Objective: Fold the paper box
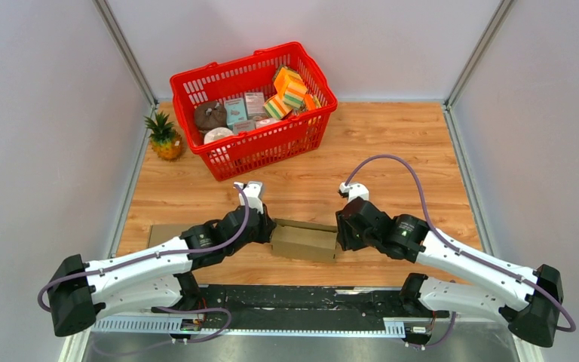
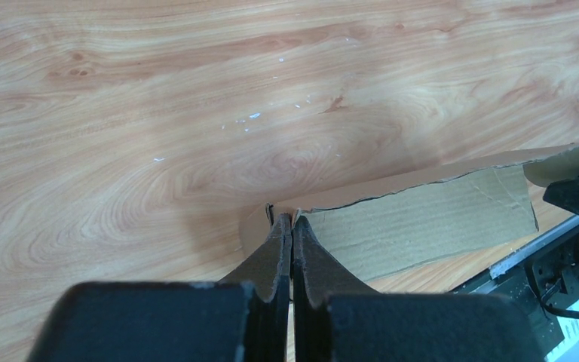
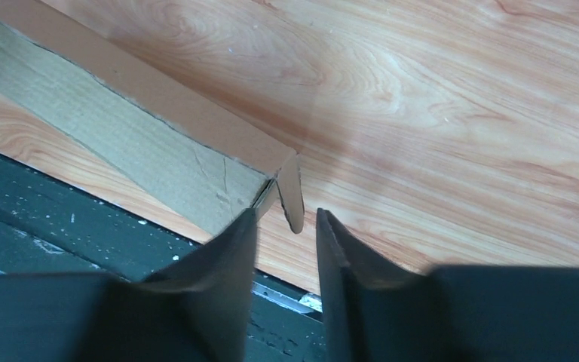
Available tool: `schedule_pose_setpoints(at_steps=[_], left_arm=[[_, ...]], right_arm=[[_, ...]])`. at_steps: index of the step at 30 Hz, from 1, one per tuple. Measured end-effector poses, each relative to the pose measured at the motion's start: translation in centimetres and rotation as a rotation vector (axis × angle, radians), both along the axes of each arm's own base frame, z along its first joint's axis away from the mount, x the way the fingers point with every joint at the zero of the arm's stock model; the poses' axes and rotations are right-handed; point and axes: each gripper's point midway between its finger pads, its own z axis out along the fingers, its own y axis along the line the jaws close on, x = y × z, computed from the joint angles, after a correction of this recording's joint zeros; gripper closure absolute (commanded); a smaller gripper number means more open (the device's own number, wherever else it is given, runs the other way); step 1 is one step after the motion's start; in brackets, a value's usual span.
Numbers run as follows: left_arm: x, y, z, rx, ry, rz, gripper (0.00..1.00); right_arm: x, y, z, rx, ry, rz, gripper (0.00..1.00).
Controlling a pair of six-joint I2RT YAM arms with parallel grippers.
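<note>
A: Where is the paper box point(image 1: 305, 241) lying?

B: Near centre of the worktop point(image 1: 392, 151), between the arms. The left pincer point(image 2: 292, 220) is pinching its left end, and the right pincer point(image 3: 286, 213) is gaping around the small end flap point(image 3: 292, 196).

A: Which step?

B: Seemingly folding the ends. Next the right needs to be closing on that flap and bending it inward.

A: Obstacles?

B: The red basket point(image 1: 271, 143) and pineapple point(image 1: 166, 139) are sitting far off, not interfering.

Your light wooden table point(image 1: 422, 151) bears a red plastic basket point(image 1: 271, 147) at its far edge, a small pineapple point(image 1: 166, 139) beside it, and a brown cardboard box point(image 1: 305, 241) near the front edge.
</note>
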Motion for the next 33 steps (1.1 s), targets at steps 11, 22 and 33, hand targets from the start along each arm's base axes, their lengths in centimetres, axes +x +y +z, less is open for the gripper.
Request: schedule_pose_setpoints(at_steps=[11,22,33], left_arm=[[-0.5,-0.5,0.0,0.034,-0.044,0.005,1.0],[-1.3,-0.5,-0.2,0.051,-0.129,0.044,1.0],[-1.3,-0.6,-0.3,0.046,-0.156,0.082,1.0]], right_arm=[[-0.4,0.2,-1.1,-0.017,0.034,0.011,1.0],[-1.3,0.7,-0.6,0.072,0.166,-0.127,1.0],[-2.0,1.2,0.0,0.204,0.351,-0.232,1.0]])
